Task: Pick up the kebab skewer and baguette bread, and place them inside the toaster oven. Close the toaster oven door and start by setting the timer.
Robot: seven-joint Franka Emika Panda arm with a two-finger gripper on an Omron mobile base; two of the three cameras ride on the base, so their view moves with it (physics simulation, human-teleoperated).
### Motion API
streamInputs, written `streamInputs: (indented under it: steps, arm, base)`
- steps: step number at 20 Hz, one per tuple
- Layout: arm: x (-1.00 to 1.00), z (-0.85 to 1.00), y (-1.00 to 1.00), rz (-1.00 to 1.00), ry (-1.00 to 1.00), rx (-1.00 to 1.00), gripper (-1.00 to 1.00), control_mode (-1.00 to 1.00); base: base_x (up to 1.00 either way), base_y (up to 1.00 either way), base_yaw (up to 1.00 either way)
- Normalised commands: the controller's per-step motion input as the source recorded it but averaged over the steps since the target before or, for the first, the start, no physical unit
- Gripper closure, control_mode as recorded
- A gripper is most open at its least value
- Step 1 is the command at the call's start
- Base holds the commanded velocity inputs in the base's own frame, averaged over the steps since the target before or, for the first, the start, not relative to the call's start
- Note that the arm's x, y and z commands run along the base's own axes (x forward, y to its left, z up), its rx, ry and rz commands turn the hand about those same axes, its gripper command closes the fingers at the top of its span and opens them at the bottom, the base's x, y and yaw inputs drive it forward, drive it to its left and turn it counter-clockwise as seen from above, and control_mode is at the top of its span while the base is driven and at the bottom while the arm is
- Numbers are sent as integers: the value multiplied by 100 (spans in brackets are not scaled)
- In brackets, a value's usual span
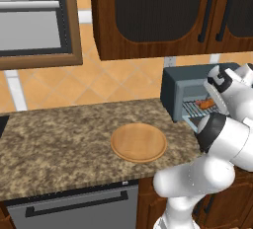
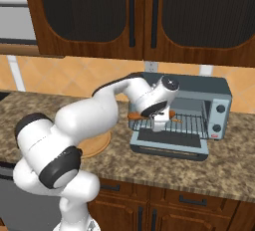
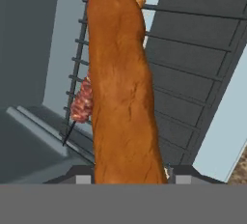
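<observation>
Fingers (image 3: pixel 83 178) are clamped on the baguette bread (image 3: pixel 123 88), one on each side of its near end. In the hand view the loaf runs straight up toward 12 o'clock from between the tips, right over the wire rack (image 3: pixel 193 88).

The gripper (image 2: pixel 159 124) sits at the mouth of the toaster oven (image 2: pixel 216 88), just above the rack. The toaster oven door (image 2: pixel 169 145) is folded down flat at 6 o'clock of the opening.

The kebab skewer (image 3: pixel 83 103) is already lying on the rack, poking out from behind the loaf at about 9 o'clock, with a couple more of its chunks peeking past the loaf's far tip at 12. From the left base view you can see orange stuff on the rack inside the oven.

The round wooden board (image 1: pixel 139 142) is on the granite counter (image 1: pixel 54 139), at roughly 8 o'clock from the oven.
</observation>
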Motion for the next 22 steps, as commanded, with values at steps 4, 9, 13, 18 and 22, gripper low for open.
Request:
streamInputs:
  steps: [4,9,13,18,22]
  arm:
    - [4,-25,-7,-4,0,0,100,-100]
    - [7,-33,-1,-7,0,0,100,-100]
    - [21,-25,0,-10,0,0,100,-100]
    - [27,-16,-3,-7,0,0,100,-100]
    - [7,-25,-14,-5,0,0,100,-100]
  base:
    - [0,0,0]
    - [0,0,0]
    - [0,0,0]
    - [0,0,0]
    - [0,0,0]
